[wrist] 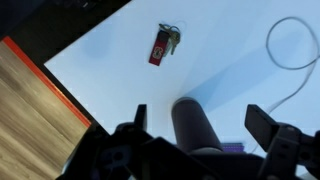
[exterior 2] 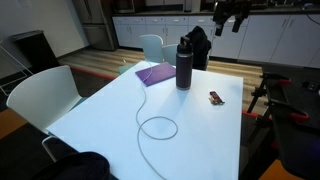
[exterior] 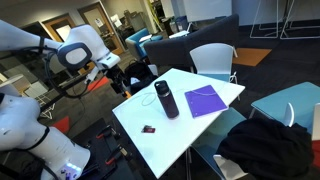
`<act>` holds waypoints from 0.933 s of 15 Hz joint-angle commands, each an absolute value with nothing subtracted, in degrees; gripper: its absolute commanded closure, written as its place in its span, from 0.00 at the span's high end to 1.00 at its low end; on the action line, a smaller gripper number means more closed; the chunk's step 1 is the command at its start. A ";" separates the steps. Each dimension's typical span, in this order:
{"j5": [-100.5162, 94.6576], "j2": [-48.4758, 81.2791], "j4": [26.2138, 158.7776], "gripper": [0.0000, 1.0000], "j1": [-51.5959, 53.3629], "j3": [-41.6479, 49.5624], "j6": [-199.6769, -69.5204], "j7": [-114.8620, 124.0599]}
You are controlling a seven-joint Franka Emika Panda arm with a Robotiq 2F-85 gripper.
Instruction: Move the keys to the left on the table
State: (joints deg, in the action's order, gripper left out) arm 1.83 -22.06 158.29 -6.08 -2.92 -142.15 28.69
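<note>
We see an office lounge w/ a dark blue sofa [exterior: 205, 33] at back, a white chair [exterior 2: 40, 98] in front, white cabinets [exterior 2: 275, 38] along the far wall & wood floor [wrist: 35, 115] below.

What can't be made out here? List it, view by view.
Keys: too small in both exterior views to count.
Bottle: wrist view, one end hidden by the claw's body.
Claw: exterior view, small, dark, upper part cut by top edge.
Cable: wrist view, loop cut by right edge.
</note>
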 commanded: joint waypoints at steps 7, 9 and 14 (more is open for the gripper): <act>-1.07 -8.58 160.29 1.00 -11.95 -0.79 -156.31 32.87; -1.02 -9.71 160.24 1.00 -11.78 -1.18 -156.07 32.82; 2.54 -1.62 158.01 1.00 -9.06 -1.39 -159.48 32.66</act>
